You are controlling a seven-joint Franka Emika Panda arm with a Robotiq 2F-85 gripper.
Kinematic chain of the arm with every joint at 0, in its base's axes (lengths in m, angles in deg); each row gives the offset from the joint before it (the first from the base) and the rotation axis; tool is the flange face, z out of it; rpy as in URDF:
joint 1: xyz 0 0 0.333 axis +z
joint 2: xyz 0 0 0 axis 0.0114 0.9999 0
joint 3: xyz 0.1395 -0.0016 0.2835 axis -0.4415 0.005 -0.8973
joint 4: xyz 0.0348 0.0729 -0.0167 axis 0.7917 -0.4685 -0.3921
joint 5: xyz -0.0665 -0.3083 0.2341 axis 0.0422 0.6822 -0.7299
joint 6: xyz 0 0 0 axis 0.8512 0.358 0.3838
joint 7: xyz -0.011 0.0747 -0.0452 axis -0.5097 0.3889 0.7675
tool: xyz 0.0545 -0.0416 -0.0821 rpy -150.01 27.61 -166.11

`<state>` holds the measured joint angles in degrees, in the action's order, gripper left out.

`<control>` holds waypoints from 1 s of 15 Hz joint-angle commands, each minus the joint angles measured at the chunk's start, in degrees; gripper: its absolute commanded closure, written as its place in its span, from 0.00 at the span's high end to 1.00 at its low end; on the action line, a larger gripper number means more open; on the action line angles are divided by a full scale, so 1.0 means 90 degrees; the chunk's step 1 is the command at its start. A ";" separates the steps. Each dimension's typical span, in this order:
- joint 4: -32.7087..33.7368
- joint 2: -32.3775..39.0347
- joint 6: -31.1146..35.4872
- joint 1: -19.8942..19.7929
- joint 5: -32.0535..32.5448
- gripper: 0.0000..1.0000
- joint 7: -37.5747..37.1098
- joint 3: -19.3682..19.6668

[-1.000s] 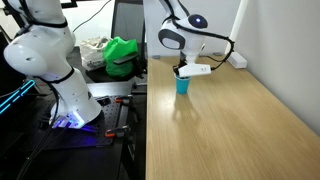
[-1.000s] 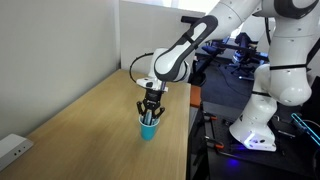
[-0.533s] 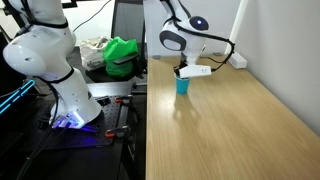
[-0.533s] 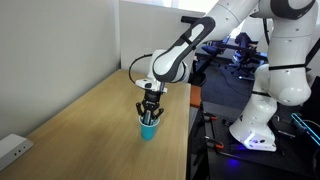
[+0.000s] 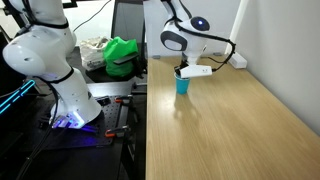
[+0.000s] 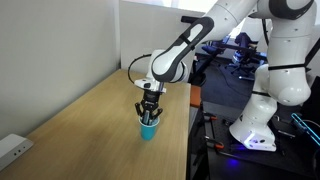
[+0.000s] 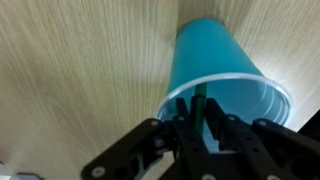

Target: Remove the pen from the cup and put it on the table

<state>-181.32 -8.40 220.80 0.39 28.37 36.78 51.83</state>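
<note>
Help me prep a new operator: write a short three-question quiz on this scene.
1. True or false: the cup lies tipped over on the table.
2. Where is the pen?
A. flat on the table
B. standing inside the cup
C. lifted clear of the cup
3. Fill in: the gripper is positioned directly ___ the cup.

Key: 1 false, the cup stands upright; 2 B; 3 above.
</note>
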 commanded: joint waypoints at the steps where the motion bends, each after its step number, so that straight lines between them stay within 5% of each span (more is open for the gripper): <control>1: 0.0107 0.0097 0.0080 -0.0153 -0.0155 0.08 0.0217 -0.0154; 3: 0.0112 0.0103 0.0077 -0.0170 -0.0158 0.00 0.0223 -0.0170; 15: -0.0112 -0.0204 0.0139 -0.0218 -0.0395 0.04 0.0200 -0.0232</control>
<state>-181.14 -8.34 220.81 -0.33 27.85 36.78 51.19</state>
